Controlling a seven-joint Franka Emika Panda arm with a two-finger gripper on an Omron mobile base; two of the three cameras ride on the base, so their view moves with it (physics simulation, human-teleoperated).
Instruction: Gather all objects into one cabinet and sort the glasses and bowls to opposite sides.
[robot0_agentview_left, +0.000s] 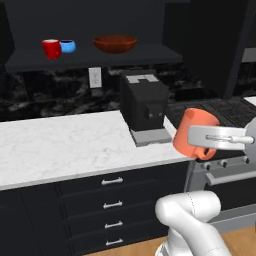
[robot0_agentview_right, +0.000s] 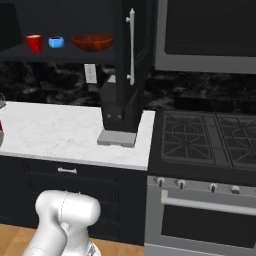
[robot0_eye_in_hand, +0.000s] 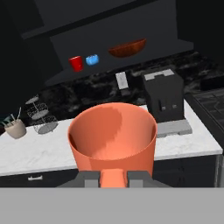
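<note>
My gripper (robot0_agentview_left: 206, 138) is shut on the salmon-orange cup (robot0_agentview_left: 194, 131), held in the air in front of the counter's right end, beside the stove. In the hand view the cup (robot0_eye_in_hand: 113, 135) has its open mouth toward the camera, clamped in the gripper (robot0_eye_in_hand: 113, 177). The black upper cabinet (robot0_agentview_left: 95, 59) stands open, its door (robot0_agentview_right: 137, 45) with the silver bar handle (robot0_agentview_right: 131, 47) swung out. On its shelf stand the red mug (robot0_agentview_left: 51, 48), the small blue vessel (robot0_agentview_left: 68, 46) beside it, and the reddish-brown bowl (robot0_agentview_left: 115, 44) to the right.
A black coffee machine (robot0_agentview_left: 144, 106) sits on the white marble counter (robot0_agentview_left: 60, 145) under the shelf. The stove (robot0_agentview_right: 210, 135) and oven are at the right, drawers (robot0_agentview_left: 112, 200) below. A wire rack (robot0_eye_in_hand: 41, 118) and a utensil pot (robot0_eye_in_hand: 15, 127) stand far left.
</note>
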